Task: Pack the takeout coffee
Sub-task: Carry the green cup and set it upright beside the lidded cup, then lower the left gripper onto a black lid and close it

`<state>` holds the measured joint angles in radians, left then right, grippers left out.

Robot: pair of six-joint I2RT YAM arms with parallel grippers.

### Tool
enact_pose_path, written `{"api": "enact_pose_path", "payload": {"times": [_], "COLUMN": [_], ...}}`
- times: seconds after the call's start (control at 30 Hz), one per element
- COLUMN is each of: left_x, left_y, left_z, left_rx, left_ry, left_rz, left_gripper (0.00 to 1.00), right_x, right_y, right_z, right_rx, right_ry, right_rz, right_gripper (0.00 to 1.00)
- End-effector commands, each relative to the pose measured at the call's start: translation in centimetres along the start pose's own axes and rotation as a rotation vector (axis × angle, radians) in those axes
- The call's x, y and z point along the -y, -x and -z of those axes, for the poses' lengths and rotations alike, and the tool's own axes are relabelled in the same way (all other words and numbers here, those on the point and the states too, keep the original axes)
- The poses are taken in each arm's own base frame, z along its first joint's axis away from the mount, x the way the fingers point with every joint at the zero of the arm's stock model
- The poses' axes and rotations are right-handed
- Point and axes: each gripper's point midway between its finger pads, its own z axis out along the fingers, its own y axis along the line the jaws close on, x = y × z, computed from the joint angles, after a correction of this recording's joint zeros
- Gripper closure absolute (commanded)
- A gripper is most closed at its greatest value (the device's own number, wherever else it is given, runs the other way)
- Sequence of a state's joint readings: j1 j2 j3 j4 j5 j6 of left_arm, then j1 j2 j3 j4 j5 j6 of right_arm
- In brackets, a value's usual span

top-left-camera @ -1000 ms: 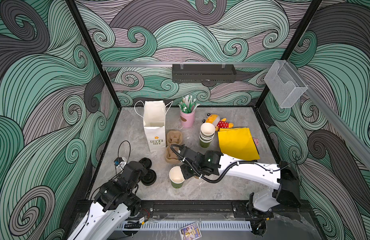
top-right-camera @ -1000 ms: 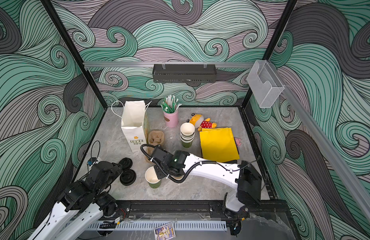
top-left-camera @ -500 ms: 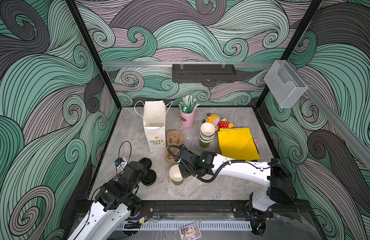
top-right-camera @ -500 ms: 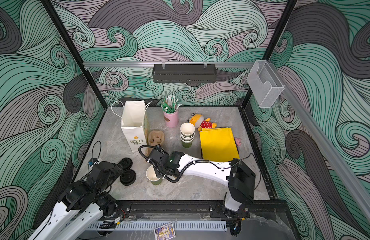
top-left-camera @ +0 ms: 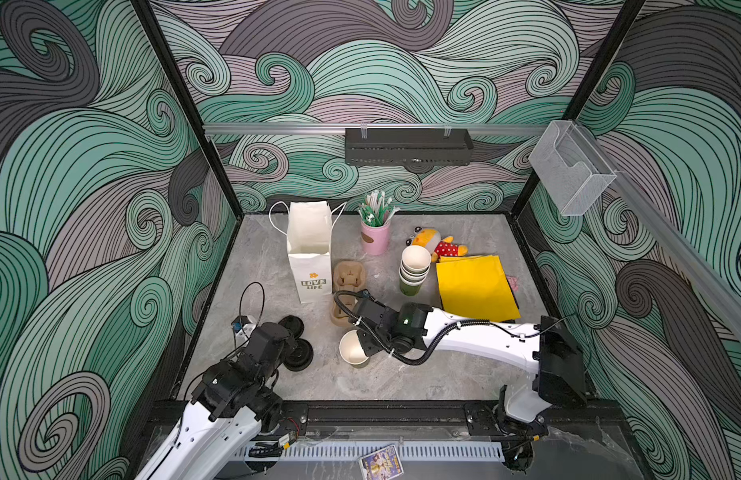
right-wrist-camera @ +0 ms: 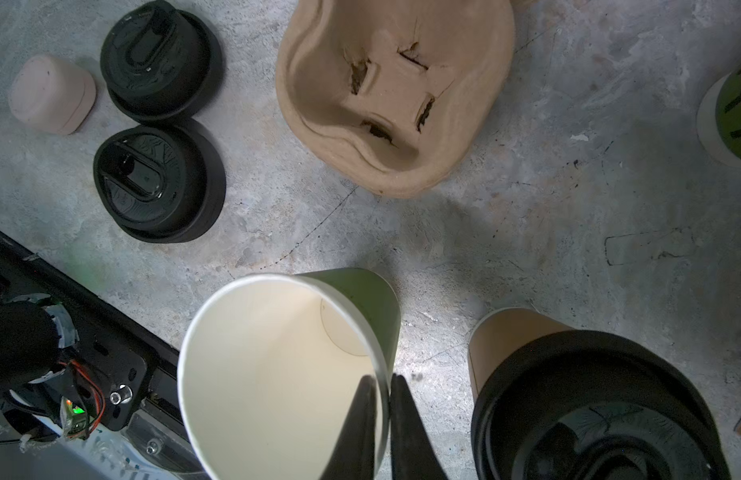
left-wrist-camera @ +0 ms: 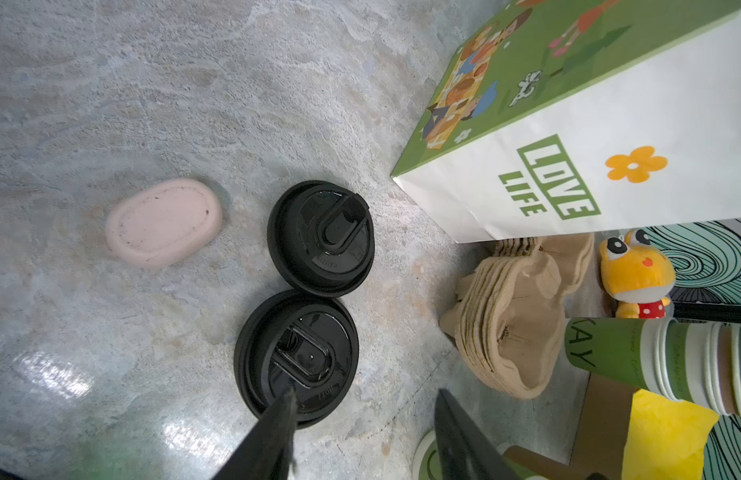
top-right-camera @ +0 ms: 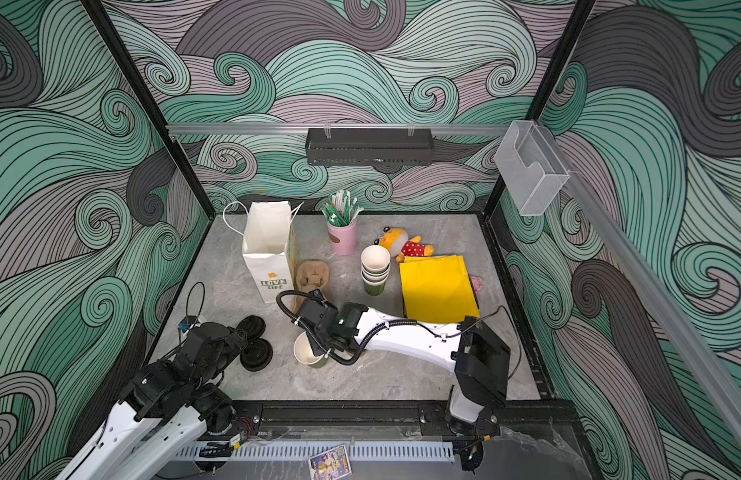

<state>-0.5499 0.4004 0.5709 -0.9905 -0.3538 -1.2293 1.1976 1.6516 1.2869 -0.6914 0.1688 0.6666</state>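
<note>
Marble table (top-left-camera: 402, 382) | right gripper (right-wrist-camera: 381, 380) pinches green cup (right-wrist-camera: 277, 365) rim | brown cup (right-wrist-camera: 510, 332) cropped

A white paper bag (top-left-camera: 310, 266) printed LOVE LIFE is standing open, just beside stacked brown pulp cup carriers (top-left-camera: 349, 276). A pink cup of straws (top-left-camera: 375, 239), stacked lidless paper cups (top-left-camera: 413, 270), a yellow plush toy (top-left-camera: 433, 245) and a yellow sheet (top-left-camera: 475, 289) are sitting nearby. Two piles of loose black lids (left-wrist-camera: 321, 237) are lying edge to edge near a pink oval case (left-wrist-camera: 163, 222).

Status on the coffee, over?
Left gripper open over lids. Right gripper pinching rim of green cup, lidless. Brown cup lidded beside it. Nothing blocking.
</note>
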Motion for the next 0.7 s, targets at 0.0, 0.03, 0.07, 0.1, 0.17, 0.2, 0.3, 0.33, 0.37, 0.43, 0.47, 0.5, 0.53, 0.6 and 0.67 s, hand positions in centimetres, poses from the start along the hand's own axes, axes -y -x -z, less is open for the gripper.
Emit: {"api": "enact_pose_path", "payload": {"times": [0.0,0.03,0.07,0.1,0.17,0.2,0.3,0.33,0.37,0.43,0.47,0.5,0.53,0.6,0.67], "left_x": [0.0,0.1,0.3,0.4,0.9,1.1,1.5,1.4,1.2,1.1,1.0,0.9,0.7,0.3,0.1], "left_y": [-0.2,-0.3,-0.4,-0.5,-0.8,-0.9,-1.7,-2.0,-2.4,-3.2,-3.5,-3.8,-4.1,-4.4,-4.6], "left_z": [-0.2,-0.3,-0.3,-0.4,-0.5,-0.6,-1.0,-1.1,-1.2,-1.5,-1.6,-1.8,-2.0,-2.6,-3.3], "left_rx": [-0.015,-0.019,-0.025,-0.034,-0.053,-0.064,-0.116,-0.136,-0.160,-0.208,-0.232,-0.251,-0.266,-0.284,-0.293], "left_ry": [0.015,0.013,0.008,0.007,-0.001,-0.004,0.005,0.017,0.038,0.062,0.077,0.091,0.106,0.146,0.169], "left_rz": [-0.024,-0.029,-0.035,-0.044,-0.065,-0.075,-0.142,-0.165,-0.194,-0.248,-0.271,-0.287,-0.305,-0.324,-0.339], "left_gripper": [0.43,0.43,0.43,0.43,0.40,0.40,0.38,0.38,0.37,0.34,0.33,0.33,0.32,0.30,0.28], "right_x": [0.0,-0.1,-0.1,-0.2,-0.3,-0.3,0.2,0.6,0.9,1.8,2.4,2.7,3.0,3.5,3.6], "right_y": [0.0,0.1,0.3,0.5,1.3,1.7,3.2,3.5,3.7,4.0,3.9,3.9,3.7,3.6,3.4], "right_z": [0.4,0.7,1.1,1.6,3.4,4.1,7.3,8.1,8.8,9.9,10.1,10.3,10.3,10.3,10.1], "right_rx": [0.007,0.013,0.020,0.031,0.083,0.112,0.252,0.290,0.324,0.376,0.401,0.418,0.427,0.434,0.421], "right_ry": [-0.002,0.002,0.007,0.016,0.041,0.059,0.114,0.118,0.121,0.113,0.107,0.106,0.103,0.100,0.094], "right_rz": [-0.003,-0.004,-0.006,-0.008,-0.020,-0.025,-0.055,-0.061,-0.064,-0.079,-0.087,-0.093,-0.099,-0.112,-0.116], "right_gripper": [0.82,0.79,0.76,0.73,0.72,0.71,0.68,0.67,0.65,0.65,0.64,0.64,0.64,0.63,0.63]}}
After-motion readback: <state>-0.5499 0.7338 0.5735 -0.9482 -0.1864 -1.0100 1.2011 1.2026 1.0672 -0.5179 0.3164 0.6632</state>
